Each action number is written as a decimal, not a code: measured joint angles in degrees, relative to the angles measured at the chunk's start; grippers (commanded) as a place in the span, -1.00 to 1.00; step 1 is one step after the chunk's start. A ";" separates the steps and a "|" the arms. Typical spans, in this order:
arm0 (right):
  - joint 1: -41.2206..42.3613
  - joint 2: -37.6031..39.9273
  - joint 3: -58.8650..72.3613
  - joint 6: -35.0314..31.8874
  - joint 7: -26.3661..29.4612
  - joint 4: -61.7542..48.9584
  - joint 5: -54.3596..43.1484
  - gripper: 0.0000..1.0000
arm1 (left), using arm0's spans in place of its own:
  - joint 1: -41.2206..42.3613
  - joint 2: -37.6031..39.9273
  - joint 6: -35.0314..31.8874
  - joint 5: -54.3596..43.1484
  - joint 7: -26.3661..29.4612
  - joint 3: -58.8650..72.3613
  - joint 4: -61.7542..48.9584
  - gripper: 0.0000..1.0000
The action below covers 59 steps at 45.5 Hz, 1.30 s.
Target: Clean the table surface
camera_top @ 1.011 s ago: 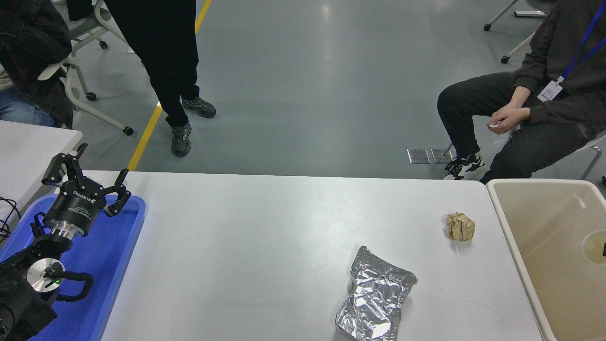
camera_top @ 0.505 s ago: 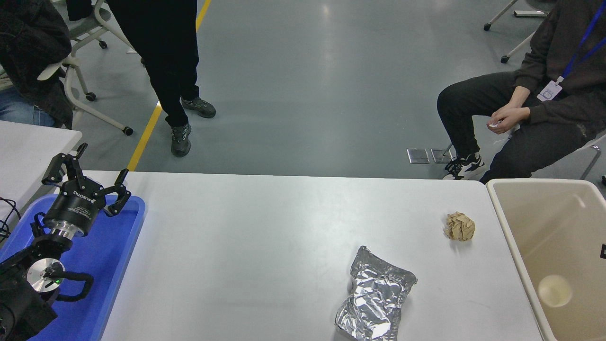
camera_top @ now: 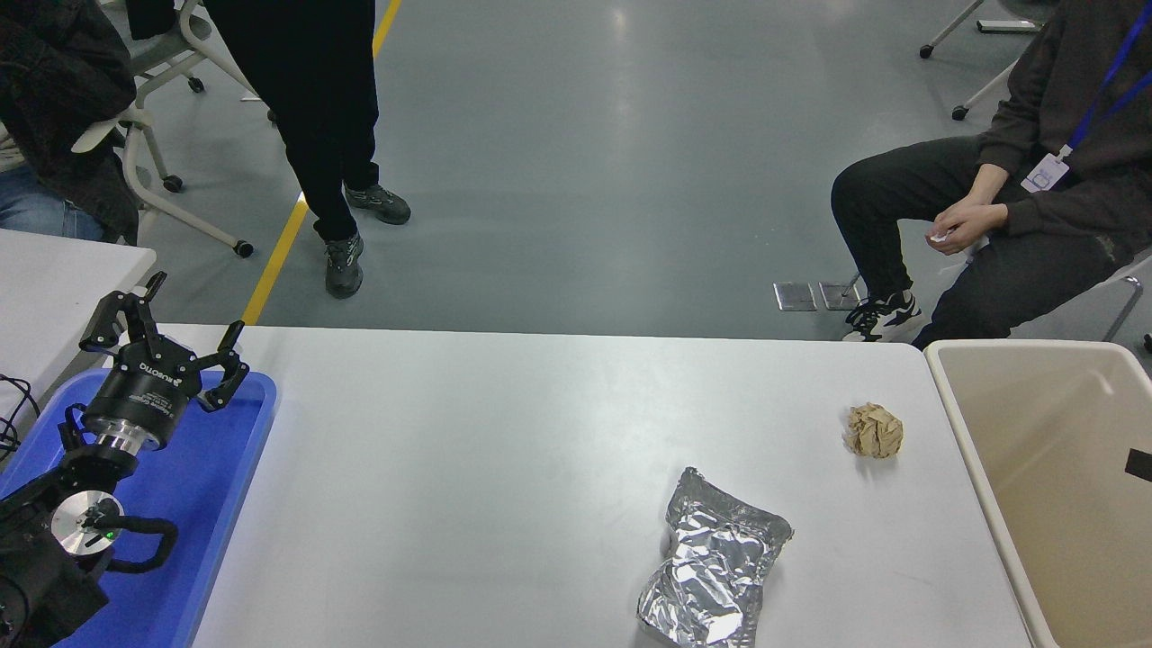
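Closest to us, at the lower left, our left arm sits parked over a shallow blue plastic tray (camera_top: pixel 229 468). Its black left gripper (camera_top: pixel 166 337) points away from us, up over the far end of the tray. Its fingers (camera_top: pixel 232 335) are spread wide apart, and it holds nothing.

To the right of that gripper lies the big, smooth white table surface (camera_top: pixel 468 468). It runs from just beside the blue tray all the way across to the right. The part next to the gripper is bare.

Well off to the gripper's right and nearer to us, a crinkled silver foil bag (camera_top: pixel 713 569) lies flat on the white top. A bit farther right and farther back, a small crumpled ball of brown paper (camera_top: pixel 874 430) sits on the table, apart from the foil bag.

Past the table's right end stands a big beige plastic bin (camera_top: pixel 990 504), right up against the table edge. At the picture's right edge, over the bin, we see a small black piece (camera_top: pixel 1139 463). It is too little to tell what it is, so we cannot say anything about our right gripper.

Far beyond the table is a grey floor (camera_top: pixel 585 180). A person in dark clothes (camera_top: pixel 1017 198) sits at the far right. Another person's black legs (camera_top: pixel 315 117) stand far behind the left gripper.
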<state>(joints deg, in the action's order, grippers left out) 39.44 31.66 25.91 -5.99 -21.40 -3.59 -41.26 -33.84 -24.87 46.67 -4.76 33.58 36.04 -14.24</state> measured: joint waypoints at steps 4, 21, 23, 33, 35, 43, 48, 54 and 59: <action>0.02 0.01 -0.22 -0.23 0.02 0.05 2.93 1.00 | 0.00 0.00 0.00 0.00 0.00 -0.02 0.00 1.00; 1.84 2.83 -15.72 -0.56 0.08 6.06 9.45 1.00 | 0.00 0.00 0.00 -0.02 0.00 -0.02 0.00 1.00; 1.85 3.88 -18.99 -0.59 0.03 8.21 9.71 1.00 | 0.00 0.00 0.00 -0.02 0.00 -0.01 0.00 1.00; -2.40 9.14 -39.49 -0.65 -0.03 21.58 10.40 1.00 | 0.00 0.00 0.00 -0.02 -0.01 0.01 0.01 1.00; -3.90 9.70 -44.41 -0.67 -0.02 24.13 10.46 1.00 | 0.00 0.00 0.00 -0.02 -0.01 0.01 0.00 1.00; -9.40 10.66 -61.53 -2.59 0.10 32.19 10.76 1.00 | 0.00 0.00 0.00 0.00 -0.01 0.00 0.01 1.00; -12.98 10.38 -70.74 -4.89 0.15 36.97 11.79 1.00 | 0.00 0.00 0.00 -0.01 -0.01 0.00 0.00 1.00; -16.03 9.64 -78.02 -7.65 0.19 41.44 16.83 1.00 | 0.00 0.00 0.00 0.00 -0.01 0.00 0.01 1.00; -17.38 9.11 -80.79 -10.17 0.19 43.64 22.56 1.00 | 0.00 0.00 0.00 0.00 -0.01 0.00 0.00 1.00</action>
<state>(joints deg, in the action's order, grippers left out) 22.06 40.77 -54.87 -16.15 -21.21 40.05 -18.70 -33.84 -24.87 46.67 -4.77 33.57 36.04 -14.24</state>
